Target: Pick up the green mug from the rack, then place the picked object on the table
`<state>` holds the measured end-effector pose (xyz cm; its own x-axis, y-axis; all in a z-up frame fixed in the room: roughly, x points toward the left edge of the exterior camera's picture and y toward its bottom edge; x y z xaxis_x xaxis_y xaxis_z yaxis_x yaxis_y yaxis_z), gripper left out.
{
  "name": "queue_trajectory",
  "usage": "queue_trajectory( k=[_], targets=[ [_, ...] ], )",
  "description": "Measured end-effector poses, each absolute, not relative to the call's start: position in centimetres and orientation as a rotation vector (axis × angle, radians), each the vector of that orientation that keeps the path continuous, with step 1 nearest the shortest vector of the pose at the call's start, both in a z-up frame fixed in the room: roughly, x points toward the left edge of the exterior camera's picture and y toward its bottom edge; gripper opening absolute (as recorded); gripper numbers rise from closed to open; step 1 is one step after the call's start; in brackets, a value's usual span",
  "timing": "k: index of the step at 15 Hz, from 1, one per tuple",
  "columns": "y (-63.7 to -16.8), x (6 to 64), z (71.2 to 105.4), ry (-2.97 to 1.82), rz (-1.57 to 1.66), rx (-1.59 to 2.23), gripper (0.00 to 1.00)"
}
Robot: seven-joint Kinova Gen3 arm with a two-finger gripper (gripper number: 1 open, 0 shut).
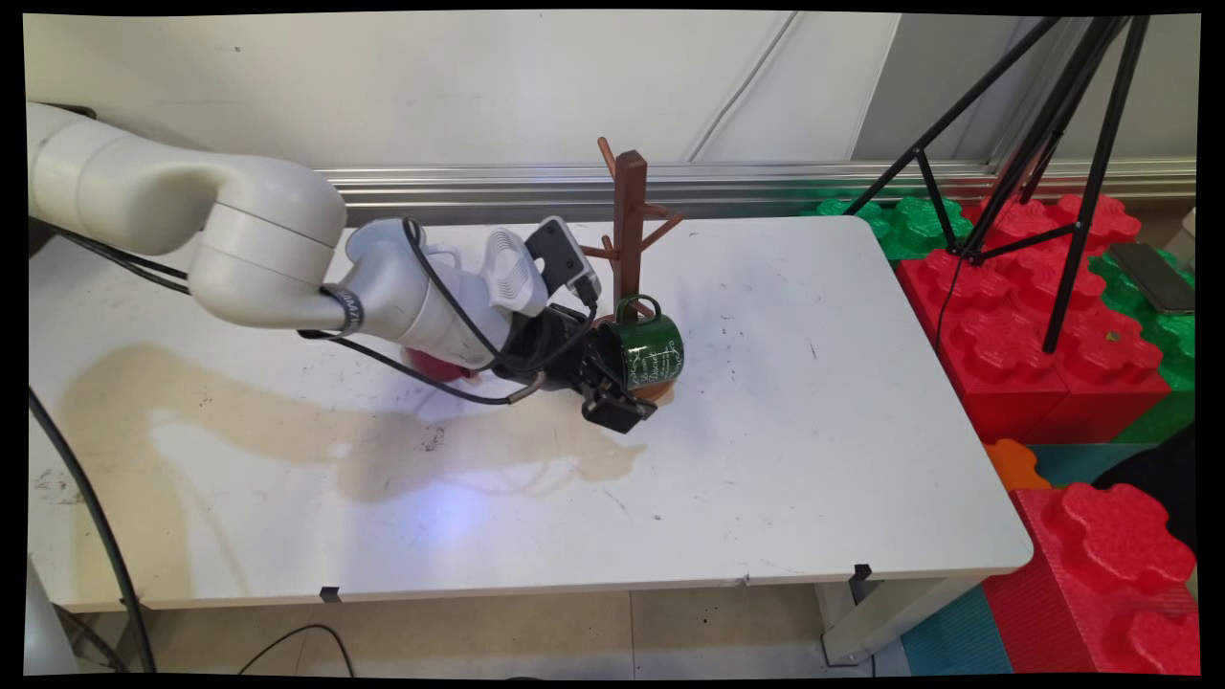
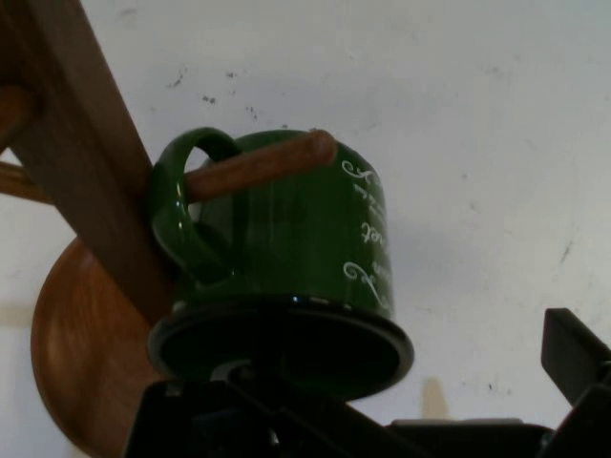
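A: One green mug (image 1: 649,350) — where is it exactly?
B: On its side against the brown wooden mug tree (image 1: 629,230), low on the trunk. From the hand camera a lower peg (image 2: 260,164) passes through the mug's handle (image 2: 181,205).
A: And the end effector (image 1: 612,383)?
B: Its black fingers are open at the mug's rim, at the open mouth that faces away from the tree — one finger seems to go inside the mouth. The mug's white lettering is turned away from the trunk.
A: What lies under the mug?
B: The tree's round wooden base (image 1: 657,389), standing on the white surface (image 1: 813,431).
A: Anything else near the tree?
B: Something red (image 1: 435,365) on the surface behind the arm's wrist, mostly hidden, so I cannot tell what it is. Well to the tree's right, off the surface, stand red and green foam blocks (image 1: 1034,316) and a black tripod (image 1: 1072,144).
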<state>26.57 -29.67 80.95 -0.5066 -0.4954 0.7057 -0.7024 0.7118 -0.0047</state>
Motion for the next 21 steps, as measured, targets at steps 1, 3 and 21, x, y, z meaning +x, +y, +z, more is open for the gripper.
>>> queue_trajectory(
  k=[1,3,21],
  targets=[
    [-29.9,26.5,80.6,-2.203,0.377,0.907,1.00],
    [-30.4,26.2,80.1,-2.184,0.368,0.908,1.00],
    [-30.1,26.5,79.2,-2.080,0.356,0.990,0.00]
  ],
)
